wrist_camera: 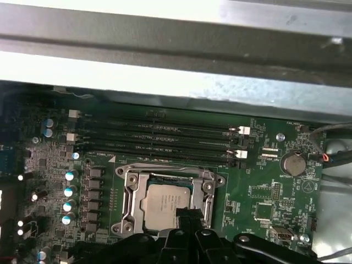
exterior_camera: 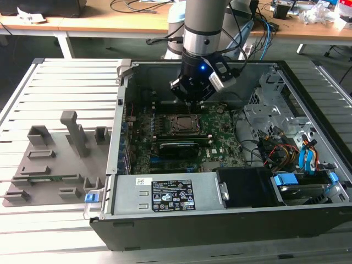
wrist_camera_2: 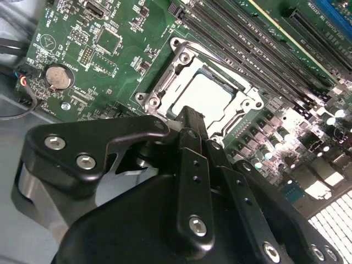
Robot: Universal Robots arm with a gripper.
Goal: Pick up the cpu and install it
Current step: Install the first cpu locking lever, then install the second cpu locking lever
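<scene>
In both wrist views the gripper (wrist_camera_2: 190,118) hangs just above the motherboard with its black fingers (wrist_camera: 190,217) drawn together, and nothing shows between them. The fingertips sit over the near edge of the cpu (wrist_camera_2: 206,96), though contact cannot be made out. The cpu (wrist_camera: 165,204) lies flat in the socket (wrist_camera: 168,201), its silver-grey top plate showing inside the metal frame. Beside the socket run 4 long memory slots (wrist_camera: 159,140). A round coin battery (wrist_camera: 293,163) sits on the green motherboard (wrist_camera: 258,192) further off. In the exterior view the gripper (exterior_camera: 193,98) reaches down into the open computer case (exterior_camera: 220,220), above the socket (exterior_camera: 180,124). To the exterior view's left, a grey parts tray (exterior_camera: 49,165) rests on the slatted table (exterior_camera: 55,82), well apart from the arm.
</scene>
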